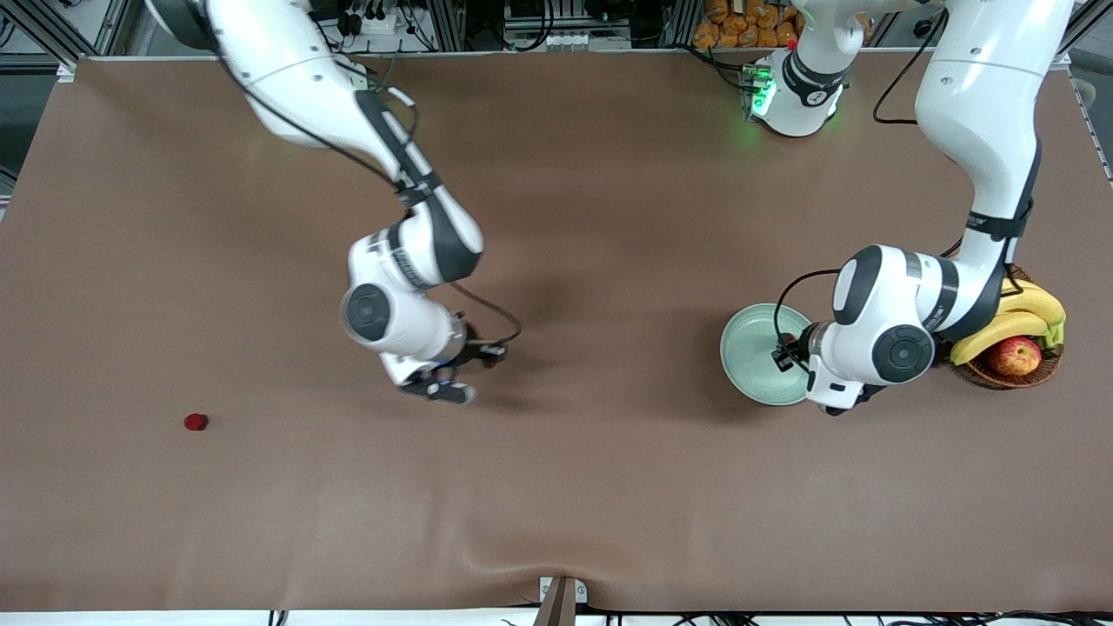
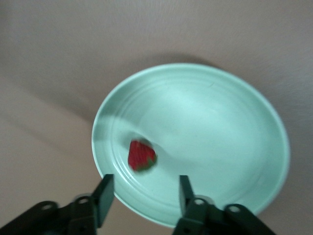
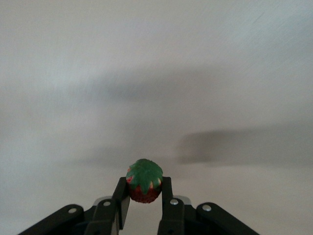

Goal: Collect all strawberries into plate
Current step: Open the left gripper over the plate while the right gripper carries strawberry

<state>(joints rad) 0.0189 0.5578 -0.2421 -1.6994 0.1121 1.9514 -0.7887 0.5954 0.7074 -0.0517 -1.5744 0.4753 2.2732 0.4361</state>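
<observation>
The brown cloth-covered table (image 1: 609, 504) has much open room: the wide strip along the edge nearest the front camera is bare, and so is the middle between the two arms.

The pale mint-green round plate (image 1: 746, 352) lies toward the left arm's end of the table, just beside the brown woven wicker basket (image 1: 1000, 376) that holds yellow bananas (image 1: 1017, 317) and a red-yellow apple (image 1: 1015, 356). The left gripper (image 2: 143, 193) hangs over the plate's rim on the basket side. Its jaws are released, with a clear gap between them and nothing inside. In the left wrist view one small red strawberry with a green cap (image 2: 141, 155) lies in the plate, near the rim.

The right gripper (image 1: 448, 382) is up over bare table near the middle. Its jaws are clenched on a second small red strawberry with a green leafy cap (image 3: 144, 181), the cap turned up toward the wrist camera.

A third small red strawberry (image 1: 196, 422) lies alone on the table toward the right arm's end, well apart from both grippers, with free room on all sides.
</observation>
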